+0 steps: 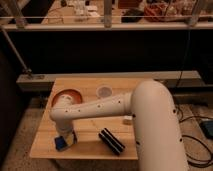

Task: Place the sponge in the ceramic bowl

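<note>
1. The gripper (67, 139) is down low at the front left corner of the bench (89, 144). I cannot tell if its jaws are spread or pinching.
2. The blue sponge (61, 144) sits on the bench right at the gripper.
3. The ceramic bowl (61, 95) is farther back, apart from the sponge. The white arm (100, 107) covers its front edge.
4. A black block (111, 141) lies to the right of the sponge.
5. A little cup (104, 91) stands near the bowl.

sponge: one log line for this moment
gripper: at sponge | sponge: at table's near edge | ceramic bowl: holds no sponge
</note>
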